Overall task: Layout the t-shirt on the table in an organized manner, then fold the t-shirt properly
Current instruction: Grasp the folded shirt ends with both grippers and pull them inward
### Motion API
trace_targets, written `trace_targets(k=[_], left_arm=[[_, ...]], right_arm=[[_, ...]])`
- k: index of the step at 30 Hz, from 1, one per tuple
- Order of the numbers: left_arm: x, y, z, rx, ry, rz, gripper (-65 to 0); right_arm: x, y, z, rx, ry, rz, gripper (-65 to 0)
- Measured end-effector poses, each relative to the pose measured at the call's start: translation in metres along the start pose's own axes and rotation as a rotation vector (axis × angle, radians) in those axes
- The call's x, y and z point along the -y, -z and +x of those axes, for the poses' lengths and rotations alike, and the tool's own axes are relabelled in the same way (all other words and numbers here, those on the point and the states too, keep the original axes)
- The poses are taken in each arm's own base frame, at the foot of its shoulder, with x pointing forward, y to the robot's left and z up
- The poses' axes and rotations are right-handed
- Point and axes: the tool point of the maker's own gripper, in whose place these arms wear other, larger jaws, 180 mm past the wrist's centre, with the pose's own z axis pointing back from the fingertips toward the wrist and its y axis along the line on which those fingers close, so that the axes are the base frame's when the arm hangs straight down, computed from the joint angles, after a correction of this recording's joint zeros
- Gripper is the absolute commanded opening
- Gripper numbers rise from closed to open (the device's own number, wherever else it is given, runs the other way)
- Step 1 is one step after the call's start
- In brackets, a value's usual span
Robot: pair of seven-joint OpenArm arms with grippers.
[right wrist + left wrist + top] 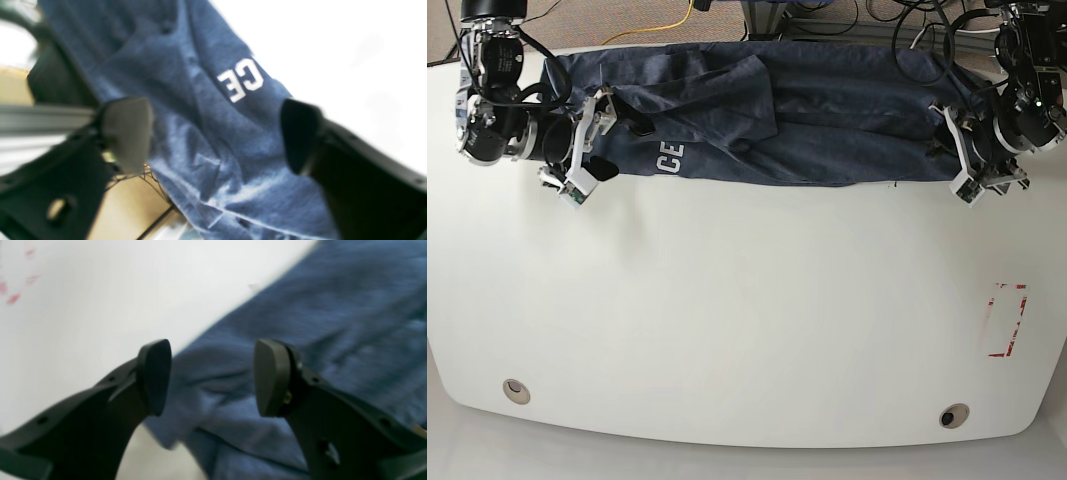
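Observation:
The dark blue t-shirt (767, 110) lies stretched sideways along the far edge of the white table (747, 320), creased, with a fold of cloth lying over its middle. White lettering (670, 158) shows near its left end. My right gripper (587, 148) is at the shirt's left end. In the right wrist view it (213, 133) is open, the t-shirt (206, 150) and the letters (242, 78) lying between the fingers. My left gripper (957, 155) is at the shirt's right end. It (213, 376) is open over a rumpled corner of the t-shirt (300, 323).
Two round grommet holes (517, 390) (954, 414) sit near the table's front edge. A red rectangular mark (1007, 320) is at the right. Cables (697, 15) and floor lie beyond the far edge, just behind the shirt.

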Motion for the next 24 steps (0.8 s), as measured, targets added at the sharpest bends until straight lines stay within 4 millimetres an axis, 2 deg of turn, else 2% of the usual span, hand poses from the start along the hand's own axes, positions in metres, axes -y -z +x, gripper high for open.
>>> trace_targets(k=[2, 3, 6, 8, 12, 16, 20, 24], left_arm=[[0.006, 0.0, -0.013, -0.047, -0.01, -0.017, -38.8], [0.008, 0.0, -0.016, -0.058, -0.012, -0.021, -41.4], [0.012, 0.0, -0.021, -0.068, -0.017, -0.035, -46.4], [0.016, 0.0, -0.023, -0.072, -0.018, -0.045, -47.6], [0.023, -0.001, -0.034, -0.096, -0.025, -0.062, -48.1], [0.024, 0.0, -0.044, -0.135, -0.029, -0.066, -48.1], [0.023, 0.003, -0.044, -0.126, -0.041, -0.07, -48.1], [0.019, 0.008, -0.058, -0.175, -0.051, -0.061, -47.9]], right_arm=[[0.003, 0.009, -0.015, -0.042, 0.032, -0.026, -33.8], [0.003, 0.011, -0.018, -0.046, 0.039, -0.032, -40.9], [0.001, 0.022, -0.04, -0.101, 0.075, -0.065, -56.6], [-0.002, 0.028, -0.049, -0.13, 0.092, -0.079, -60.7], [-0.011, 0.038, -0.06, -0.148, 0.112, -0.084, -59.1], [-0.013, 0.04, -0.071, -0.171, 0.124, -0.101, -57.4], [-0.009, 0.037, -0.082, -0.197, 0.117, -0.133, -57.1], [0.001, 0.034, -0.088, -0.233, 0.095, -0.188, -57.1]])
